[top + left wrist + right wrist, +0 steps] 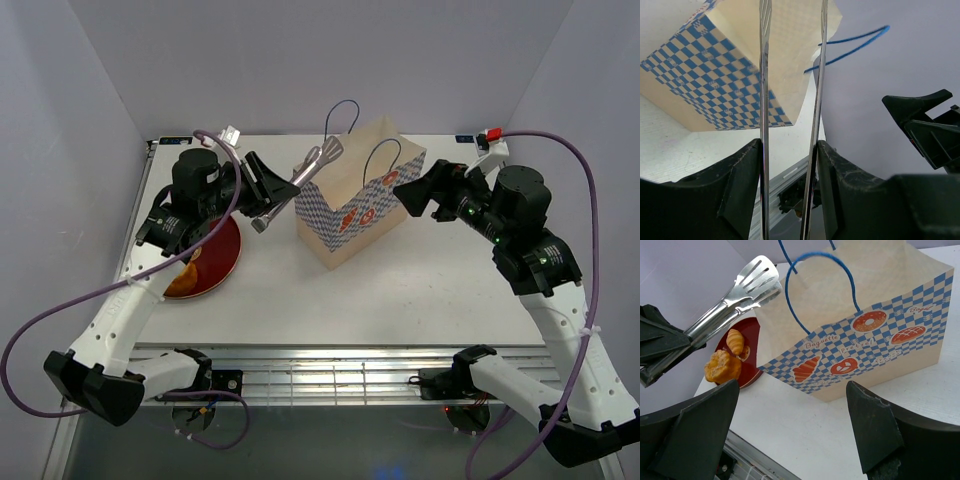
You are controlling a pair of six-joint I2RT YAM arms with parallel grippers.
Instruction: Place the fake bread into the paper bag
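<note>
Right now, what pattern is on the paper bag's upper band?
Blue-and-white checks with red-orange bread drawings; the paper bag shows best in the right wrist view.

Paper bag (pixel 352 205): cream-tan, with a blue-white checked band round the upper part. It stands upright on the white table (pixel 430 290), around mid-table. The mouth is open and two blue cord loop handles rise from the rim. Red-orange prints on the band show a donut, pretzel, croissant and loaf, with the words "Baguette", "Pretzel" and "Bagel". The inside of the bag is partly visible.

Fake bread: a glossy golden croissant (pixel 735 341) and a knobbly orange bun (pixel 721 366) sit on the dark-red plate (pixel 751 347), left of the bag and apart from it. The two look to be touching, but this is uncertain. The top view shows only an orange lump (pixel 183 283) at the plate's near edge.
</note>
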